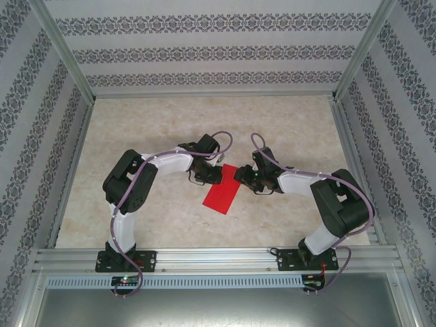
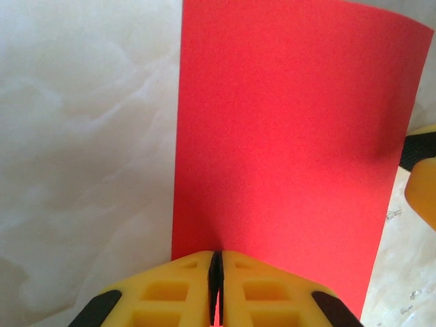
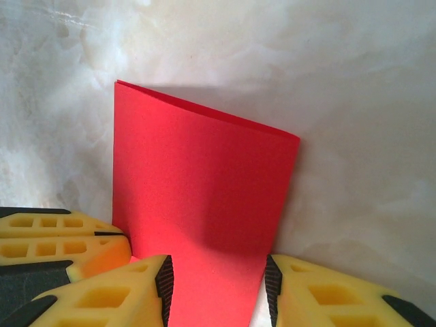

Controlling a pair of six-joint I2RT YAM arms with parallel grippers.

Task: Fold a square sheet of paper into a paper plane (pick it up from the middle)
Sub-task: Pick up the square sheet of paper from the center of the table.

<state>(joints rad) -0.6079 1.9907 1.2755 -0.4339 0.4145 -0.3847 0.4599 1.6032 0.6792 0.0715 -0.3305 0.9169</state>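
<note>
The red sheet of paper point(image 1: 219, 194) lies on the table between the two arms, folded in half into a narrow rectangle, with both layers showing at its far edge point(image 3: 197, 184). My left gripper point(image 1: 212, 174) is at the sheet's far end. Its yellow jaws are closed at the paper's edge point(image 2: 216, 255), and a sliver of red shows in the slit between them. My right gripper point(image 1: 240, 175) faces it from the right and stands open point(image 3: 218, 272), with one jaw on each side of the paper's right long edge, near the same end.
The marbled tabletop point(image 1: 157, 129) extends around the paper on all sides. An aluminium frame point(image 1: 218, 257) runs along the near edge, and patterned walls enclose the sides and back. The two grippers nearly touch: the left one's fingers point(image 3: 61, 238) appear in the right wrist view.
</note>
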